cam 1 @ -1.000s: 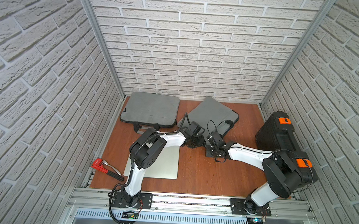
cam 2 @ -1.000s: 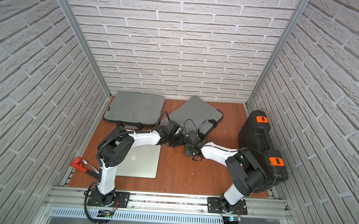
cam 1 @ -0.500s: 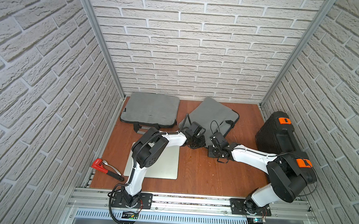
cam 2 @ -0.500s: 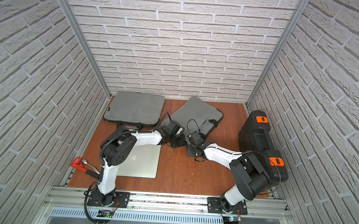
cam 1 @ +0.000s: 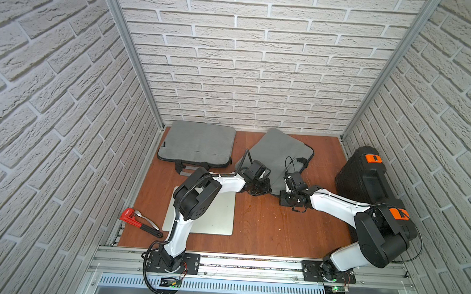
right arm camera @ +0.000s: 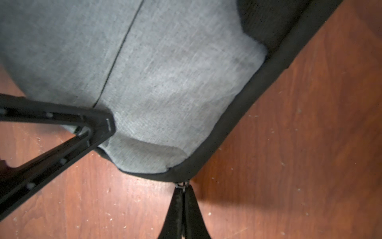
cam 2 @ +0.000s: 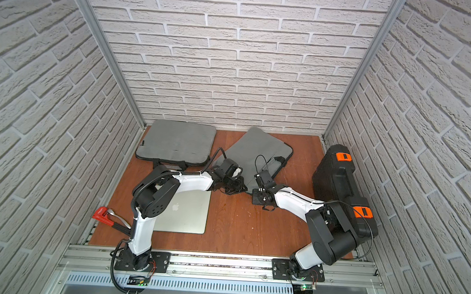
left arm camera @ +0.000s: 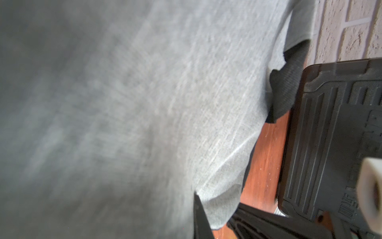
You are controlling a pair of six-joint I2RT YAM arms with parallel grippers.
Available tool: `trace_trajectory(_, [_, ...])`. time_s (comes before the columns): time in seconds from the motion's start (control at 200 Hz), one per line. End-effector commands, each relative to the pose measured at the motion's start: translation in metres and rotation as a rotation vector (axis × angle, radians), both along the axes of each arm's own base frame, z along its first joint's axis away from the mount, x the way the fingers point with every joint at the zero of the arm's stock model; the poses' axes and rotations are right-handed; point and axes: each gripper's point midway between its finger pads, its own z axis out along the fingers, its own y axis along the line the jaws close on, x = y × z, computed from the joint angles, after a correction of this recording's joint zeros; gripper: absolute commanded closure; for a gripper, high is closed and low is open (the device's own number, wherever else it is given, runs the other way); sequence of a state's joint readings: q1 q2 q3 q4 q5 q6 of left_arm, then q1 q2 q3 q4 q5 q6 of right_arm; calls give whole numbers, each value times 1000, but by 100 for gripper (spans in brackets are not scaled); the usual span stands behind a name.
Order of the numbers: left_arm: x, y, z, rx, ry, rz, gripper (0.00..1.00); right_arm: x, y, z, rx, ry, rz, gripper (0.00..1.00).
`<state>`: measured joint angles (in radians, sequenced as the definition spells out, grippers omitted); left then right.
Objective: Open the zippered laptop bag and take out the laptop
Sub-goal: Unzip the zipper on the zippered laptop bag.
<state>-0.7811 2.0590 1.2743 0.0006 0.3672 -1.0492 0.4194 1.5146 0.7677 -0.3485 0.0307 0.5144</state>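
Right wrist: right pincer on zipper

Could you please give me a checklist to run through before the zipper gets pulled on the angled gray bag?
1. Right tool shut on zipper pull: ok.
2. Left tool pinching the angled gray bag near that corner: ok.
3. Zipper already open: cannot tell.
4. Laptop inside this bag: cannot tell.
5. Black case apart from the bag: ok.
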Motion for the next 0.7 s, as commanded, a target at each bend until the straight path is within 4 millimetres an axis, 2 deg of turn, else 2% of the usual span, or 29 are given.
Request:
trace_trajectory(0.0, [0,18,-19,73,13,10,100,-17,-39,-9,-149,87,-29,94])
trace_trajectory(0.17, [-1,20,-19,83,5,3,100,-14,-67,-3,-249,99,-92,95])
trace_trajectory(0.285, [2,24,-18,95,-1,5,100,-10,-73,0,-226,85,-124,94])
trace_trajectory(0.445, [10,34,-16,108,-10,16,100,-9,-71,0,-215,104,-110,94])
trace_trajectory(0.695, [35,56,-11,137,-37,29,100,-19,-57,-8,-156,147,-61,94])
